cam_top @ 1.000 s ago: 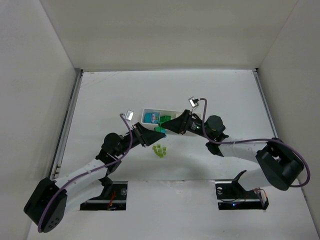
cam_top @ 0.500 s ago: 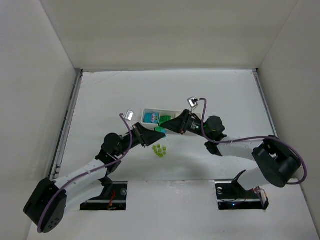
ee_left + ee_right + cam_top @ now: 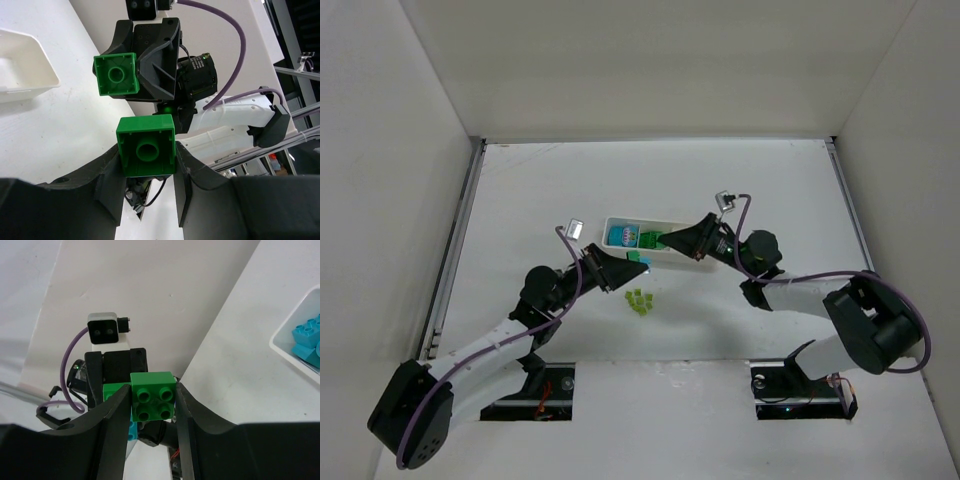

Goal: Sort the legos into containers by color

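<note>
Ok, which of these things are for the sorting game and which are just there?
For the job:
green brick in the left gripper
second green brick in the right gripper
pale green bricks on the table
blue bricks in the white tray

Just there:
purple cables
white walls

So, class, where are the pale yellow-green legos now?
In the top view, the pale yellow-green legos sit clustered on the table, just nearer the bases than the white tray and the left claw.
</note>
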Available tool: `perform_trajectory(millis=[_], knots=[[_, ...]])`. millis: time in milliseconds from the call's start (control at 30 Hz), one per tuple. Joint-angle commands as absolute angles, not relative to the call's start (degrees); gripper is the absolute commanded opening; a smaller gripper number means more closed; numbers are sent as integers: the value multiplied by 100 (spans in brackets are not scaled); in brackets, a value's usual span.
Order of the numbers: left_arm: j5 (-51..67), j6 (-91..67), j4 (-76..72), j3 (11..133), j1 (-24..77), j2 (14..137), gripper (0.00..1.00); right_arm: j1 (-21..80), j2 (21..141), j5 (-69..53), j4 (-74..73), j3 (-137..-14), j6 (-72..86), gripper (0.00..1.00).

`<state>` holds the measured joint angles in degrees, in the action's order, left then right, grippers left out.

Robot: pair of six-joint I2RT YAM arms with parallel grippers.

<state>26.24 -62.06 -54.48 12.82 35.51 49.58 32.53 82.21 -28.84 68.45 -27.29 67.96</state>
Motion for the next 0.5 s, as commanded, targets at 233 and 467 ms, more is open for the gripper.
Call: perform_trajectory(millis=[233,467], knots=[[2523,-6240,-5485,1354,2940,4729,15,3334,8675,-1550,4267,-3804,5425,31],[2312,-6170,-5291,1318,2650,4790,16,3924,9008,288,1778,-5184,4141,33]])
